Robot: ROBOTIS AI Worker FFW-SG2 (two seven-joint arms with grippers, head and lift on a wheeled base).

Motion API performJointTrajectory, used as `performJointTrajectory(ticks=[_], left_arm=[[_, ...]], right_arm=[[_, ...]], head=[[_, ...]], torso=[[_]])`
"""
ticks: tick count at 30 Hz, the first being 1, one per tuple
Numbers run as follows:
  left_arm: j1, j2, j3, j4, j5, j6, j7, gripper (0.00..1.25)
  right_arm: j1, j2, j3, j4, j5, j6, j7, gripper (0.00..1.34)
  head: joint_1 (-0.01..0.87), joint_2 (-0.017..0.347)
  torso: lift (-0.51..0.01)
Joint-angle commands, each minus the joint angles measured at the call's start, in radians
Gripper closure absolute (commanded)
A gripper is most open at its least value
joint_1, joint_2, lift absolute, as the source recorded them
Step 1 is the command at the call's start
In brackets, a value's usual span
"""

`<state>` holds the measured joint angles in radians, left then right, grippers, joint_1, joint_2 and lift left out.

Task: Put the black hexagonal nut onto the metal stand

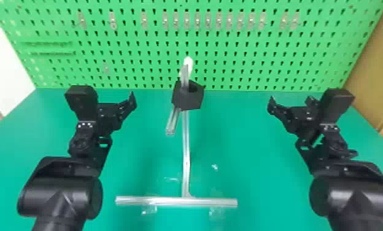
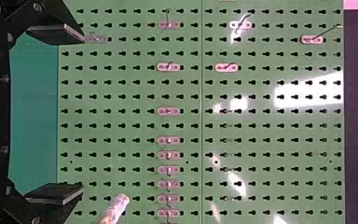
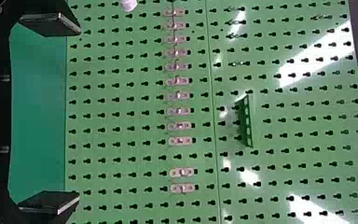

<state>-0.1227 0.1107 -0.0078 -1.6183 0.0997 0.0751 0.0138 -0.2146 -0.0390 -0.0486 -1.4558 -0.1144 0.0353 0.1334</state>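
Observation:
In the head view, the black hexagonal nut (image 1: 187, 96) sits around the upper part of the metal stand (image 1: 185, 153), whose rod tip pokes through its hole. My left gripper (image 1: 115, 99) is to the left of the nut, apart from it, and my right gripper (image 1: 289, 101) is to its right, also apart. In the left wrist view, my left gripper (image 2: 56, 114) is open with nothing between its fingers, and the stand's tip (image 2: 116, 207) shows beside one finger. The right wrist view has my right gripper (image 3: 51, 114) open and holding nothing, the pale stand tip (image 3: 128, 4) farther off.
A green pegboard (image 1: 132, 55) with small metal hooks rises behind the green table (image 1: 261, 184). The stand's crossbar (image 1: 175, 201) lies near the table's front, with clear tape pieces around it. A short side bar (image 1: 172, 123) juts out below the nut.

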Motion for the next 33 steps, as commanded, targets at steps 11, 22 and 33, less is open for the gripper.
performJointTrajectory(ticks=[11, 22, 33], left_arm=[[0.0, 0.0, -0.006, 0.0, -0.003, 0.002, 0.0, 0.16], [0.003, 0.0, -0.003, 0.0, 0.002, 0.003, 0.002, 0.16], [0.005, 0.0, -0.001, 0.0, 0.005, 0.009, 0.002, 0.16]], right_arm=[[0.004, 0.004, -0.002, 0.0, 0.002, 0.008, 0.0, 0.07], [0.004, 0.004, 0.004, 0.0, 0.001, 0.014, 0.0, 0.07], [0.004, 0.002, 0.006, 0.0, -0.004, 0.015, 0.0, 0.07]], head=[[0.693, 0.081], [0.693, 0.081], [0.693, 0.081]], torso=[[-0.001], [-0.001], [-0.001]])
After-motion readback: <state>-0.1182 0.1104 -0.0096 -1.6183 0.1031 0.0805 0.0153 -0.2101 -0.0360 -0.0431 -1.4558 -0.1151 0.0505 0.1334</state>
